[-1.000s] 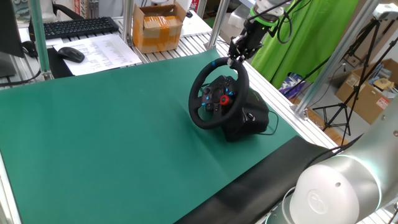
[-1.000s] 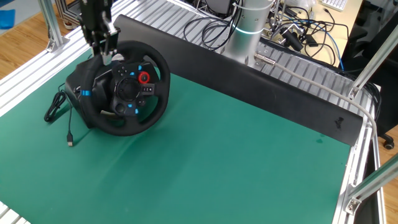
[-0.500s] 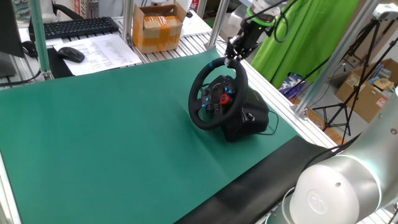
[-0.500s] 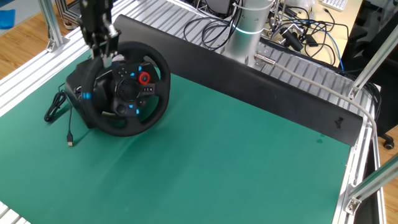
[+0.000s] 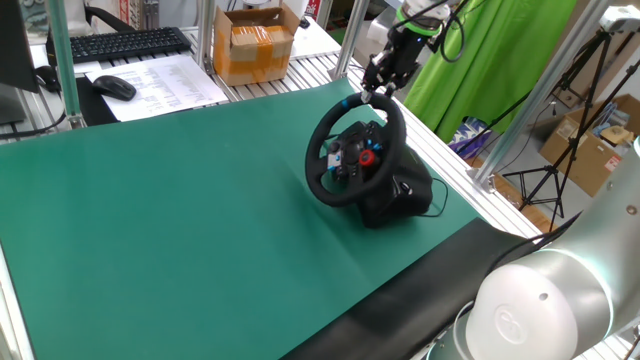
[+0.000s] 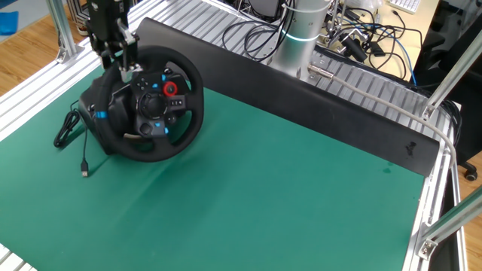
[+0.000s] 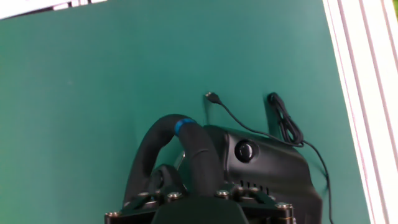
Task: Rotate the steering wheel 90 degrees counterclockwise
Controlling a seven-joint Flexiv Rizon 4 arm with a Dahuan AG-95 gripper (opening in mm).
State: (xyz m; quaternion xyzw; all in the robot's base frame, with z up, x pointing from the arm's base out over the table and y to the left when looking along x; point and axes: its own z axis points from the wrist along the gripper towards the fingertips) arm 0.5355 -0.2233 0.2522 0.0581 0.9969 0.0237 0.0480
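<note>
The steering wheel (image 5: 318,150) stands tilted on its black base (image 5: 402,190) near the right edge of the green mat; its red knob (image 5: 367,157) faces up and away from the mat. A blue stripe (image 5: 348,101) marks the rim near the top. My gripper (image 5: 377,92) sits at the top of the rim just right of that stripe, fingers on either side of it. The other fixed view shows the gripper (image 6: 123,69) at the wheel's (image 6: 192,113) upper left. In the hand view the rim (image 7: 199,155) with its stripe (image 7: 185,126) runs under the gripper body; the fingertips are hidden.
The wheel's cable (image 6: 71,132) trails on the mat beside the base. A cardboard box (image 5: 255,45), keyboard (image 5: 120,42) and mouse (image 5: 115,87) lie beyond the mat's far edge. Aluminium posts (image 5: 205,40) frame the table. The arm's pedestal (image 6: 301,38) stands behind a black strip.
The gripper has shifted a little along the rim top. The wheel's hub and red knob have shifted slightly with it. The blue stripe stays near the top.
</note>
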